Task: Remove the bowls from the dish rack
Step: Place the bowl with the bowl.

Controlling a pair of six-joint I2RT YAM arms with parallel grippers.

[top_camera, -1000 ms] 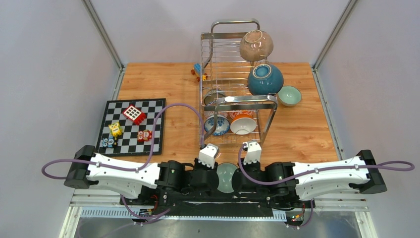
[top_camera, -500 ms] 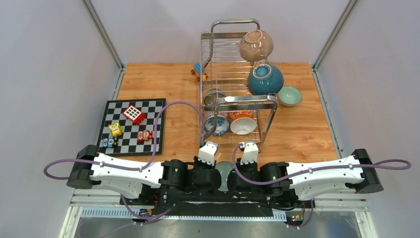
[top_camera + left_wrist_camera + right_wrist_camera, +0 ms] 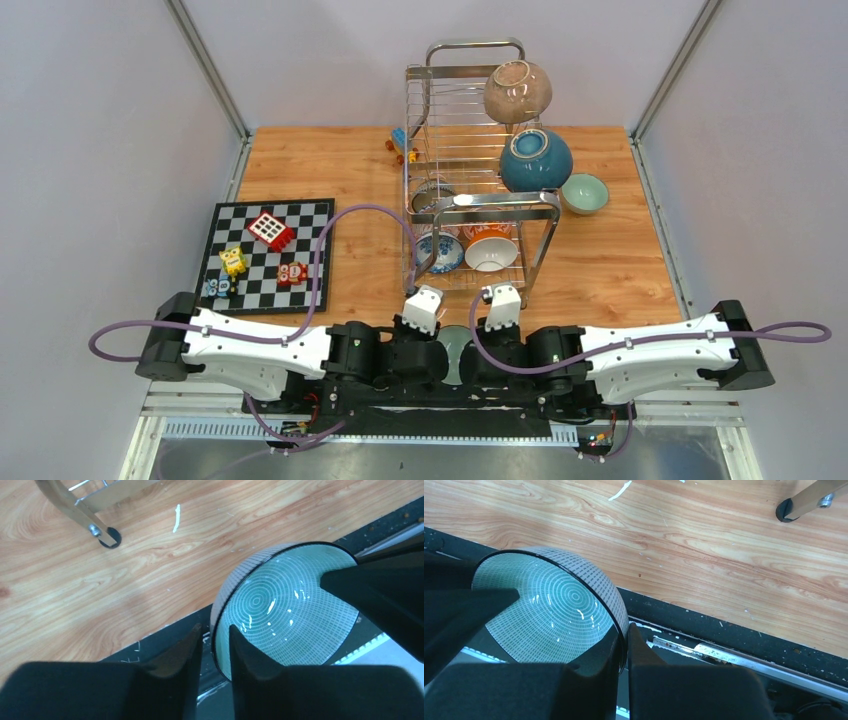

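A mint green bowl (image 3: 455,348) with a fine grid pattern hangs over the table's near edge between both grippers. My right gripper (image 3: 624,630) is shut on its rim (image 3: 549,610). My left gripper (image 3: 214,627) straddles the opposite rim (image 3: 285,610), with one finger inside and a small gap outside. The chrome dish rack (image 3: 500,205) stands mid-table. It holds a speckled brown bowl (image 3: 517,91), a dark teal bowl (image 3: 536,159), a blue-white bowl (image 3: 438,252), an orange-white bowl (image 3: 490,250) and a dark bowl (image 3: 432,197). A plain mint bowl (image 3: 584,193) sits on the table to its right.
A chequered board (image 3: 300,225) with toy blocks lies on the left. More blocks (image 3: 402,145) lie at the rack's left side. The rack's near feet (image 3: 107,535) (image 3: 786,510) stand close ahead of the grippers. A black strip (image 3: 734,630) borders the table's near edge.
Both wrists have drawn closer together over the mint grid bowl, which is now more hidden between them. The left gripper has come onto the rim. The rack and other bowls are unchanged.
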